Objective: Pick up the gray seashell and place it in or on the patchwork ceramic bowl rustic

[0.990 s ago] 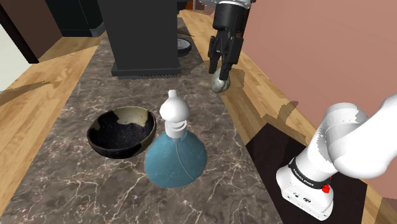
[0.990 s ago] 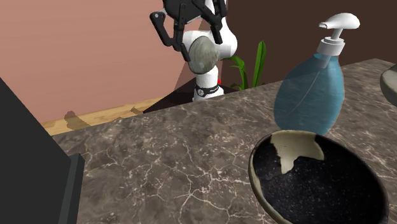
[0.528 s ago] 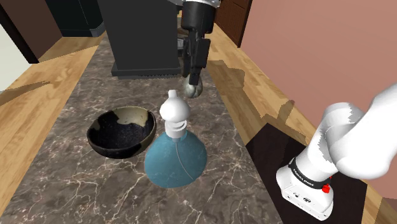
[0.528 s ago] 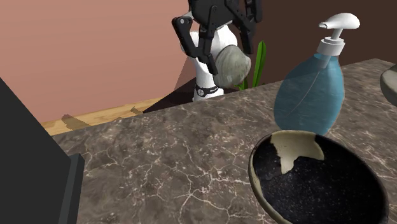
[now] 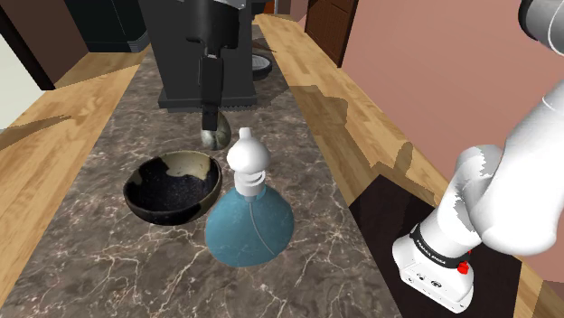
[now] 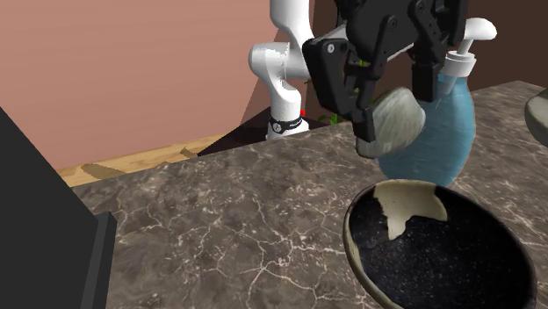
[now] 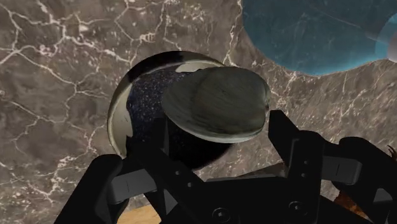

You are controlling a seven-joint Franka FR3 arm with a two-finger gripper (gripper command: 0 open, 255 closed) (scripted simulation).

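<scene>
My black gripper (image 5: 212, 126) is shut on the gray seashell (image 5: 215, 136), a rounded ribbed shell. It hangs in the air just beyond the far rim of the dark speckled bowl (image 5: 172, 185) with a cream patch. In the second exterior view the gripper (image 6: 392, 118) holds the seashell (image 6: 397, 121) above the bowl (image 6: 439, 250), in front of the blue bottle. In the wrist view the seashell (image 7: 216, 102) sits between the fingers with the bowl (image 7: 137, 108) directly beneath it.
A blue soap dispenser (image 5: 249, 212) with a white pump stands right beside the bowl on the marble counter (image 5: 117, 262). A tall black appliance (image 5: 199, 50) stands behind. The counter's edge drops toward the stand (image 5: 438, 262) at the shoulder view's right.
The gripper has carried the seashell from the counter's far right edge leftward and lower in the shoulder view, arriving near the bowl's far rim.
</scene>
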